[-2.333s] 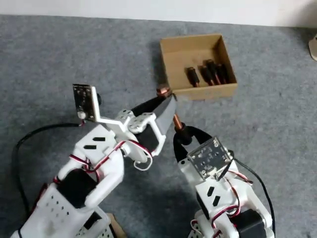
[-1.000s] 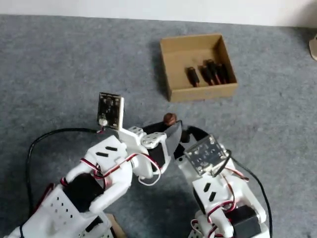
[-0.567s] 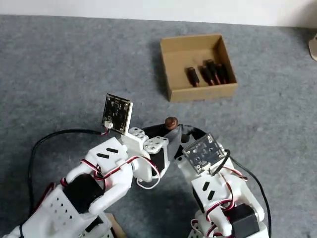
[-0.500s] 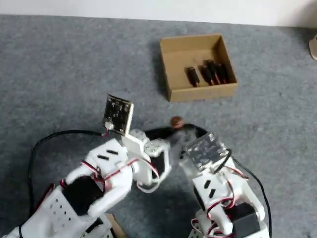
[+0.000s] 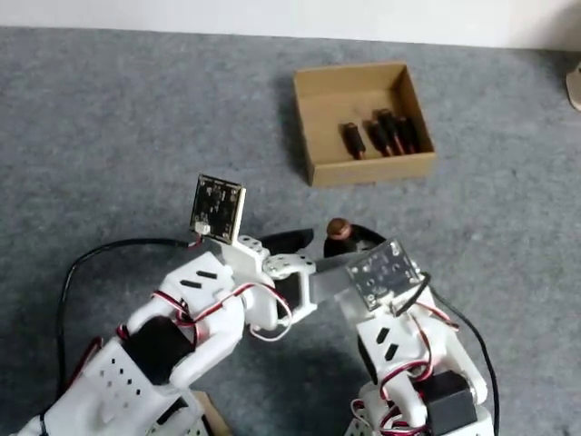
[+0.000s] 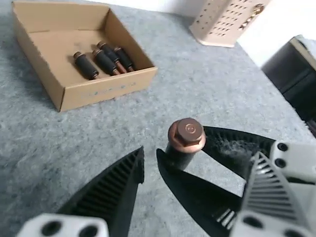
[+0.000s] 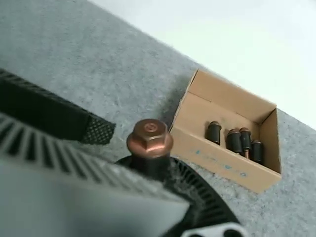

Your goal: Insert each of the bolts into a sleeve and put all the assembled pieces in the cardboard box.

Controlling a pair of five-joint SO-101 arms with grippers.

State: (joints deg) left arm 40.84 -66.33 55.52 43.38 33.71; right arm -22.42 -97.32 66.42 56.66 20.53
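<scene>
1. Letting go is the change. The left pincer (image 6: 149,157) gripped the bolt's head a moment ago and pushed it down. It has now drawn back and stands wide open, holding nothing, just beside the bolt.
2. The bolt (image 5: 338,227) has sunk. Its long copper shank, bare earlier, is now hidden in the black sleeve (image 6: 177,155), and only the hex head shows on top. I judge this piece assembled.
3. The right pincer (image 7: 154,170) is closed on the sleeve and holds the piece upright above the bench (image 5: 136,136), about where it was before.
4. What seems left for this piece is the carry to the box (image 5: 372,170), which sits well apart, farther out and slightly to the right.
5. Only grey bench lies between the right pincer and the box, so the path looks free. The box's near wall must be cleared from above. Inside, the finished pieces (image 5: 381,134) lie toward the right wall, leaving bare floor at the left for a drop. The tightest spot is the left pincer, close at the piece's side, so lifting away first should avoid a knock.
</scene>
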